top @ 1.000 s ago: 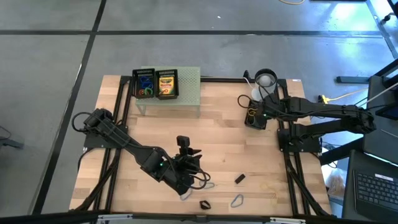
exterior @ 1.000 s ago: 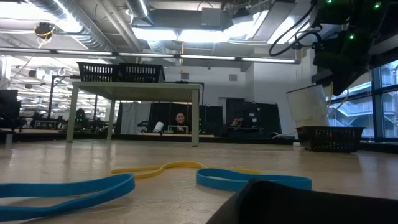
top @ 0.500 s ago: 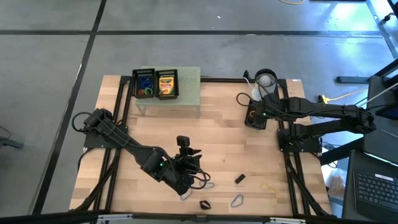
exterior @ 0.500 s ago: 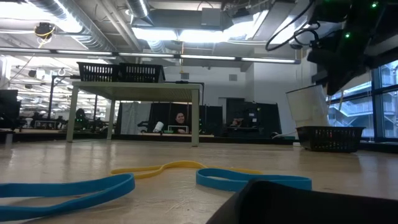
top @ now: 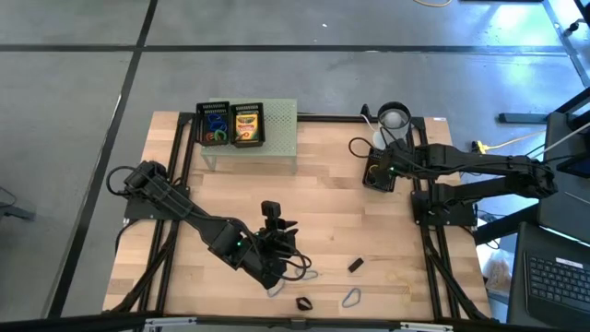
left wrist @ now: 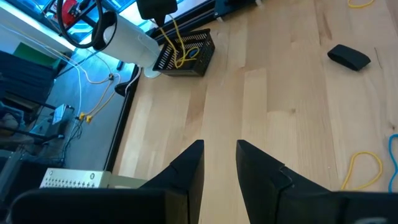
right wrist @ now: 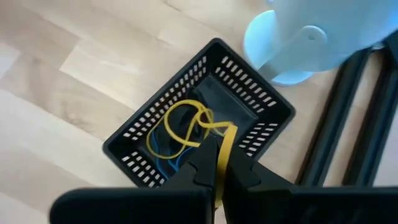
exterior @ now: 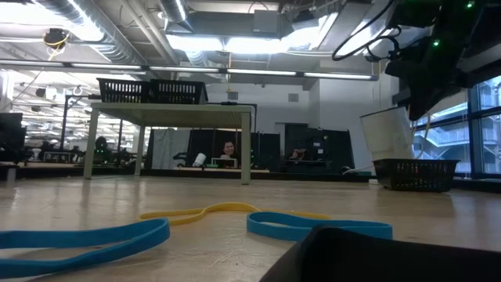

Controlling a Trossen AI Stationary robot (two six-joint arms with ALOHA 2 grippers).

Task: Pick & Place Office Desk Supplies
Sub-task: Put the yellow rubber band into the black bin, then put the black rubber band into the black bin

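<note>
My right gripper (right wrist: 221, 146) hangs over the small black basket (right wrist: 199, 118) by the table's right edge, shut on a yellow rubber band (right wrist: 186, 127). More yellow and blue bands lie in that basket. My left gripper (left wrist: 221, 158) is raised above the table's near middle (top: 281, 224), open, with nothing between its fingers. On the table lie a yellow band (left wrist: 364, 168), blue bands (exterior: 313, 225) and two black clips (top: 355, 265) (top: 303, 302). A crayon box (top: 246, 124) and coloured loops (top: 216, 124) sit in baskets on the green stand (top: 281, 129). My right gripper pinches a strand of the yellow rubber band (right wrist: 225, 140) between its two fingertips, coming from above and slanting down. The band hangs slack below the fingers, and its lower loops (left wrist: 180, 53) rest inside the black basket.
A white cup (top: 395, 118) stands just beyond the black basket, against the frame at the table's right edge. The green stand takes up the far left. Bare wood lies between the stand, the basket and my left arm.
My right gripper has tipped a little above the black basket while staying where it was, still shut on the yellow band.
</note>
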